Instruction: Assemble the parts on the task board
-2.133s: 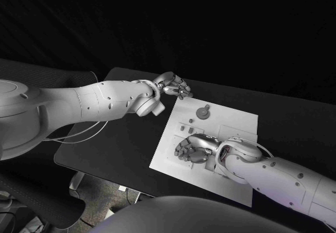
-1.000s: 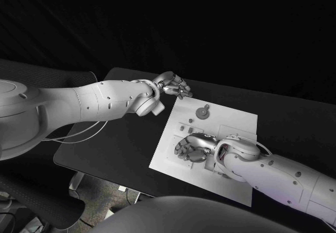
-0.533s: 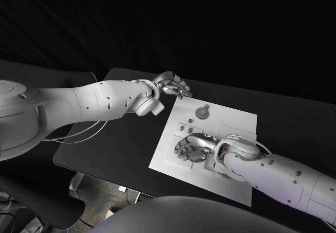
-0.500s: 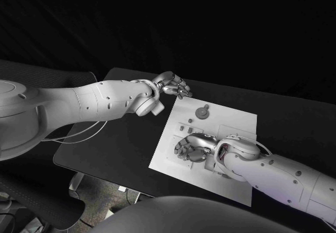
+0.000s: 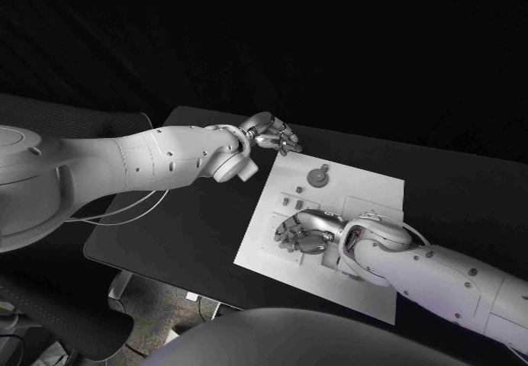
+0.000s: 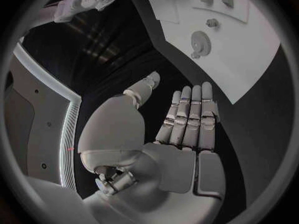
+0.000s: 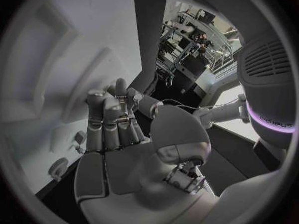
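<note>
Right robot hand (image 5: 303, 232), fingers curled low over the board (image 5: 363, 187) at frame centre; grasp unclear. Left robot hand (image 5: 273, 135) released, upper middle. Press gently, squarely.

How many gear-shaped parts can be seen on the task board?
1. The gear stands near the far end of the task board, close to the left hand. The right hand may hide others.

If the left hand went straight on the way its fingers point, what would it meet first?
Probably the task board: the left hand points steeply down, empty, over the black table, fingers aimed at the board's far left corner, with the gear just beyond. Height above the table is unclear.
</note>
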